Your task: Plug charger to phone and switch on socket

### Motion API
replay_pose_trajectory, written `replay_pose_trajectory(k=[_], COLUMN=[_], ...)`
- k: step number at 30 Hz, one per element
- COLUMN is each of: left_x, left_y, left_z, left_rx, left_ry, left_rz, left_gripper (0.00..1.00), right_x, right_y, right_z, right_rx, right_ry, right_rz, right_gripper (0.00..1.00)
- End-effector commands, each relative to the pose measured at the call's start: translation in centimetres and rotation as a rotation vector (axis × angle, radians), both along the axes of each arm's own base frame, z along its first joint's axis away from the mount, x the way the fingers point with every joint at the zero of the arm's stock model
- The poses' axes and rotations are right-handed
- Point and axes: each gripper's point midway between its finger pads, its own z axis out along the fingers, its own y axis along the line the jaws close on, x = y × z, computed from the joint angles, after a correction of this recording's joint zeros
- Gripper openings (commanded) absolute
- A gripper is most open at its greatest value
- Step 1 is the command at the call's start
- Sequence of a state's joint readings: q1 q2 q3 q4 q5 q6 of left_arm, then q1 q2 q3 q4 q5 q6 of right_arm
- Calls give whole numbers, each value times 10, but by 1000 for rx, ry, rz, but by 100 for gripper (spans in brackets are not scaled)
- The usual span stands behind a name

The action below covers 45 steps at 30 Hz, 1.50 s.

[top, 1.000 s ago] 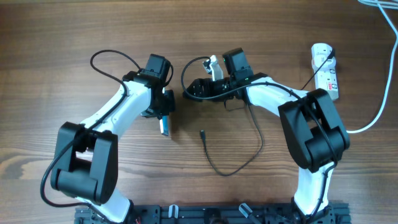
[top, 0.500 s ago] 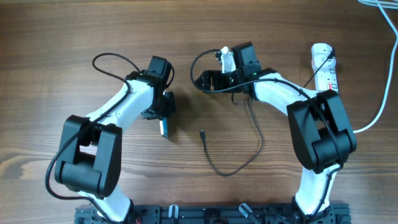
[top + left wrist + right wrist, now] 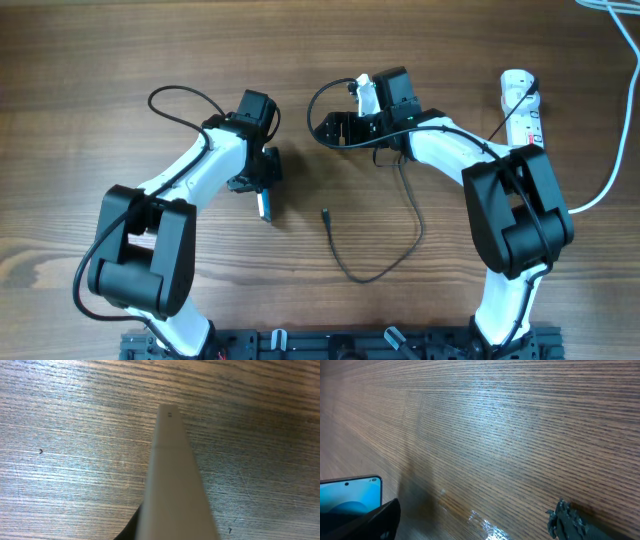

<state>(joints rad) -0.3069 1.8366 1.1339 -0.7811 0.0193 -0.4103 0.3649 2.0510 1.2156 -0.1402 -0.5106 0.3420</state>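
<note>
Left jaws (image 3: 259, 184): closed narrow on the phone (image 3: 264, 206), which they hold on edge just above the worktop (image 3: 80, 60). In the left wrist view only its thin grey side shows, with a small opening near the far end.

Phone risk: the grip is across a slim, smooth body, so a push from the plug could probably twist or slide it between the jaws. The opening is small, and a slight tilt would be enough to miss it.

Charger (image 3: 370, 272): it lies loose on the worktop between the two arms. Its plug tip (image 3: 325, 213) is just right of the phone and apart from it. The cable loops toward the front edge and then runs back under the right arm, where its far end is hidden.

Charger risk: the tip is tiny and lies flat, so the jaws may catch the cable behind it or nudge it aside. The slack loop could also drag or snag on the right arm.

Right jaws (image 3: 335, 130): spread wide and holding nothing. They are farther back than the plug tip and well apart from it. The right wrist view catches a corner of the blue screen.

Socket (image 3: 527, 118): at the far right, with the thick white cord (image 3: 605, 190) trailing off, and untouched.

Socket risk: its switch is small, so a press off centre would likely shift the strip rather than flip it.
</note>
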Motion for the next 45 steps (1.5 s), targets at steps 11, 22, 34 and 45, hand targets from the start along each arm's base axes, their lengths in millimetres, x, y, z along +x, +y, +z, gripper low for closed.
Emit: replay_pose_trajectory(k=[11, 22, 34, 45], left_x=[-2, -2, -2, 10], left_y=[2, 2, 0, 4], left_z=[-4, -4, -4, 40], left_rx=[17, 17, 11, -323], left_ry=[8, 8, 9, -35], left_rz=[21, 21, 19, 21], left_gripper=[14, 18, 4, 4], right_x=[-13, -13, -14, -29], right_y=[-33, -32, -28, -30], right_z=[-54, -54, -52, -44], right_rx=[-161, -159, -135, -137], right_ry=[91, 88, 94, 161], right_rz=[-78, -79, -68, -69], right_gripper=[100, 100, 100, 65])
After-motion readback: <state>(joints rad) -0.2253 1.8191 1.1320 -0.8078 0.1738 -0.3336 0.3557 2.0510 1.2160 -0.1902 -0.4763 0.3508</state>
